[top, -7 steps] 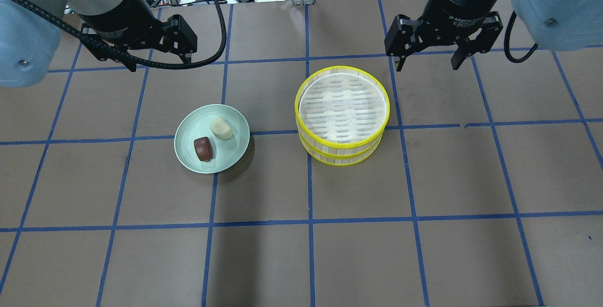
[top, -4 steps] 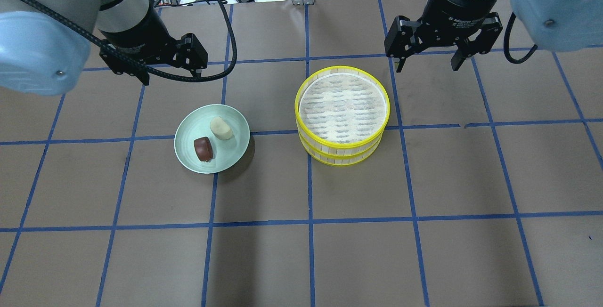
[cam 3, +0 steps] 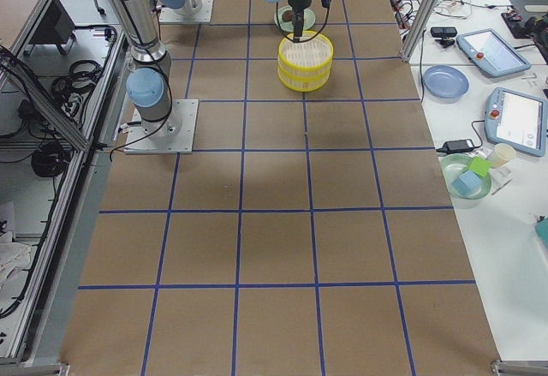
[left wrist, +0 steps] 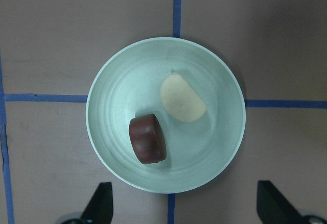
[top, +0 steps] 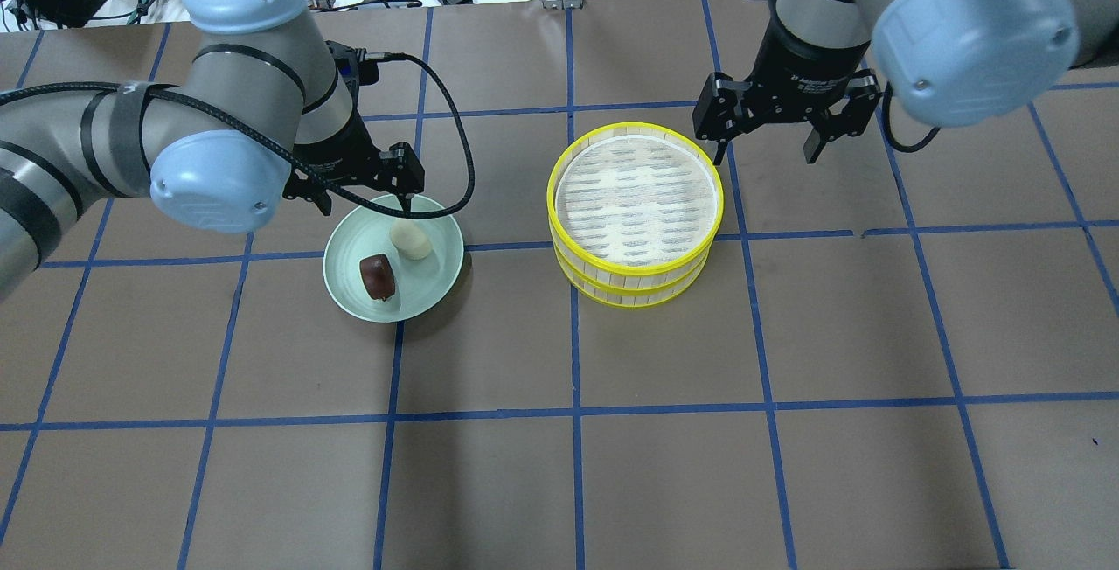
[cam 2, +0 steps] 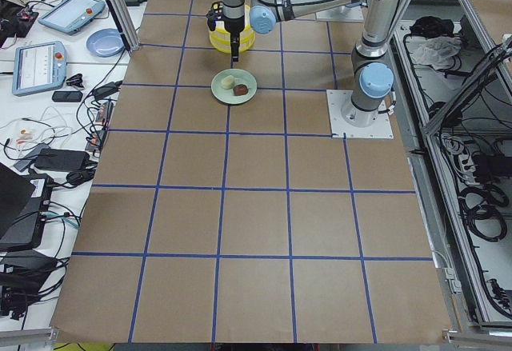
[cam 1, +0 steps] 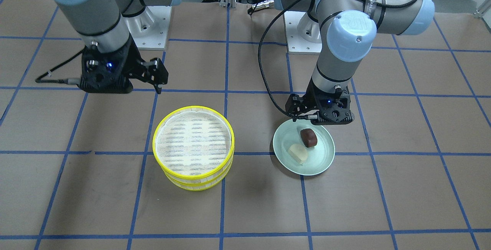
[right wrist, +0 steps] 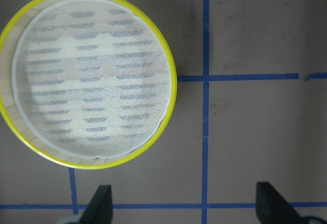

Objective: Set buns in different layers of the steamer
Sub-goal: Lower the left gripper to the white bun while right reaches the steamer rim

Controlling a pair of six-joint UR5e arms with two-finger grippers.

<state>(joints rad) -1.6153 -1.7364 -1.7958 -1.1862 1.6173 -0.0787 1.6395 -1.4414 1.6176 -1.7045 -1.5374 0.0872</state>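
Cream bun [top: 411, 239], brown bun [top: 377, 276] (on plate [top: 435, 280]), yellow-rimmed steamer [top: 631, 282], L gripper [top: 366, 201] + R gripper [top: 763, 157] spread

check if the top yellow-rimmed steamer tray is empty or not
Empty: the top yellow-rimmed tray shows bare mesh; cream bun and reddish-brown bun lie on the pale green plate.

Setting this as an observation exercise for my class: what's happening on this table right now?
The left claw hovers open above the rim of the pale green plate, where the cream bun and the brown bun both lie untouched. The right claw hangs open beside the two-tray steamer, which is stacked, its top tray empty. No bun has been placed yet.
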